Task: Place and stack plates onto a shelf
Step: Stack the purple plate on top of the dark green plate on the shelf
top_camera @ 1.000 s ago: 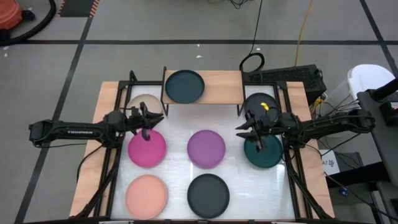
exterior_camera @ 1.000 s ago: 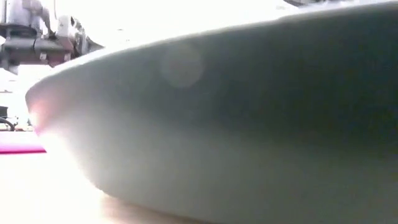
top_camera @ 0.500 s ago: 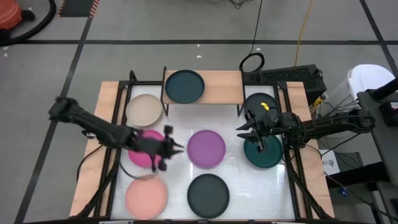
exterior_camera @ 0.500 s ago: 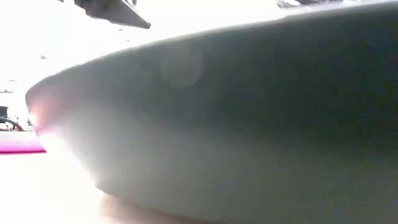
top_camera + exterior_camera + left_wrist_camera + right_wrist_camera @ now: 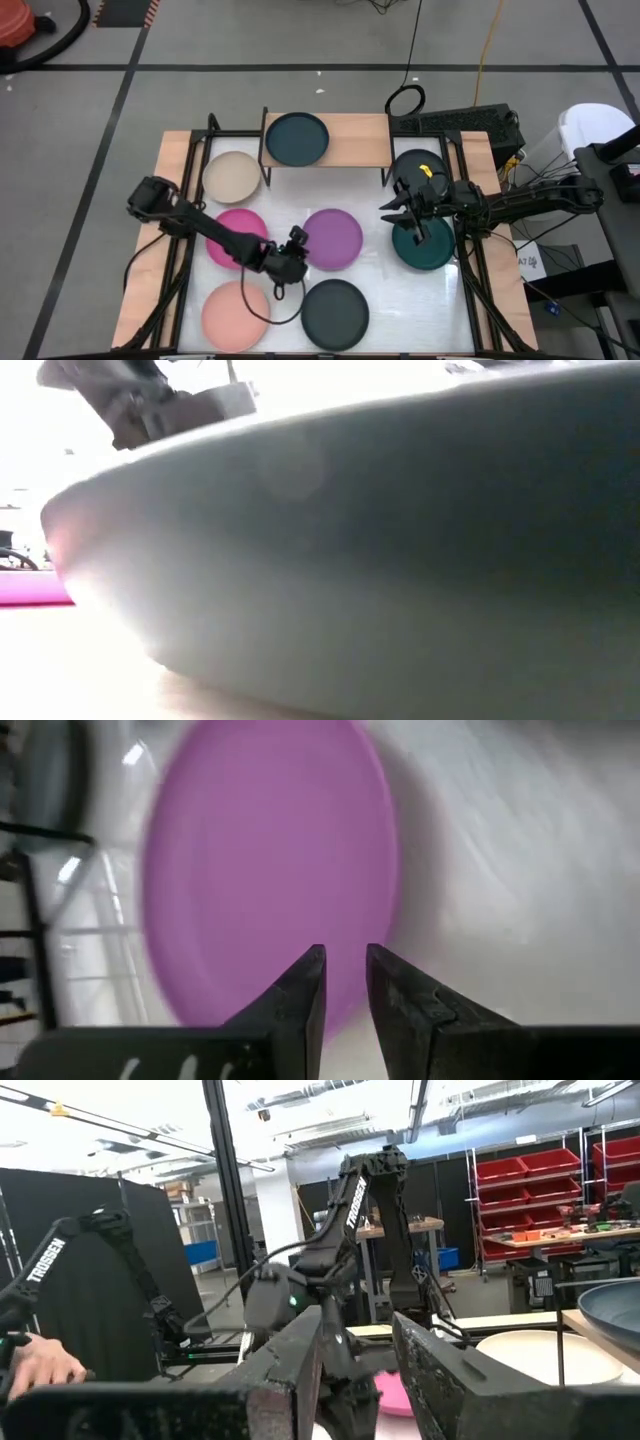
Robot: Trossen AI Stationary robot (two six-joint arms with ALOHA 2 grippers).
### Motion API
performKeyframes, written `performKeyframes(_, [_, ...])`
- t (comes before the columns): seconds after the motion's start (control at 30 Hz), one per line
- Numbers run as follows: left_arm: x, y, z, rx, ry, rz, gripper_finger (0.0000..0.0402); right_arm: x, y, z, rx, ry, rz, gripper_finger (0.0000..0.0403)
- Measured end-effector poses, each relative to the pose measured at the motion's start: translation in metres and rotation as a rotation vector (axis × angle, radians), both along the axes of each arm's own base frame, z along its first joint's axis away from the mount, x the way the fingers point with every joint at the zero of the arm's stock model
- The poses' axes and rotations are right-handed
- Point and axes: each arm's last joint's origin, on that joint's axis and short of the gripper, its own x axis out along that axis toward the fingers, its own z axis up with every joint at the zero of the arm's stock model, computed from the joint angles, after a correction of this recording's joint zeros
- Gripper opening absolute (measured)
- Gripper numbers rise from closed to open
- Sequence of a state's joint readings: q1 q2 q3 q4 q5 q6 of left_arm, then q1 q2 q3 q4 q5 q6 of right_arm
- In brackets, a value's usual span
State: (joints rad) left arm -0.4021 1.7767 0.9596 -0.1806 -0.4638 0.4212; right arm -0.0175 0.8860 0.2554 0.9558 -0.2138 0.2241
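Note:
The purple plate [image 5: 335,238] lies flat at the table's middle and fills the left wrist view [image 5: 270,860]. My left gripper [image 5: 298,246] hovers by its near-left rim, fingers a narrow gap apart [image 5: 346,960], holding nothing. My right gripper [image 5: 390,211] waits open [image 5: 358,1320] above the far-left edge of a dark teal plate [image 5: 428,248]. Another dark teal plate [image 5: 297,138] rests flat on the shelf [image 5: 355,140]. Beige [image 5: 232,177], magenta [image 5: 228,240], salmon [image 5: 236,315] and two black plates [image 5: 335,312] [image 5: 418,165] lie on the table.
The shelf's right half is bare board. Black frame rails [image 5: 190,220] run along the table's left and right sides. The near black plate's rim [image 5: 380,560] blocks most of the low view. A person's hand [image 5: 35,1360] shows beyond the table in the right wrist view.
My left arm has swung from between the beige and magenta plates toward the table's near edge and right, crossing over the magenta plate to the purple plate's near-left rim. No plate has moved.

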Motion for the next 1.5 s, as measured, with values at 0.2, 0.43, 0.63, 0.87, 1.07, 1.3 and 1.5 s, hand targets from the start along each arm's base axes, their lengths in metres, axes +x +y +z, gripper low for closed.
performKeyframes(0.2, [0.005, 0.001, -0.022, -0.035, 0.065, -0.007, 0.0081, 0.000, 0.000, -0.001, 0.000, 0.010, -0.001, 0.0109])
performKeyframes(0.43, [0.007, 0.002, -0.026, -0.024, 0.055, 0.012, 0.0081, 0.000, 0.000, -0.001, 0.000, 0.011, -0.002, 0.0109])
performKeyframes(0.63, [0.008, 0.004, -0.026, 0.061, 0.043, 0.011, 0.0074, 0.000, 0.000, -0.001, 0.001, 0.012, -0.002, 0.0109])
performKeyframes(0.87, [0.022, -0.001, 0.027, 0.126, -0.048, -0.010, 0.0014, 0.000, 0.000, -0.001, 0.001, 0.012, -0.003, 0.0109])
performKeyframes(1.07, [0.023, 0.010, 0.102, 0.308, -0.063, 0.019, 0.0013, 0.001, 0.000, -0.002, 0.004, 0.024, -0.003, 0.0109])
performKeyframes(1.3, [0.001, 0.084, 0.183, 0.336, -0.075, 0.205, 0.0013, 0.001, 0.000, -0.002, 0.003, 0.019, -0.004, 0.0109])
performKeyframes(1.5, [-0.015, 0.164, 0.211, 0.183, -0.114, 0.345, 0.0013, 0.001, 0.000, -0.002, 0.003, 0.024, -0.006, 0.0109])
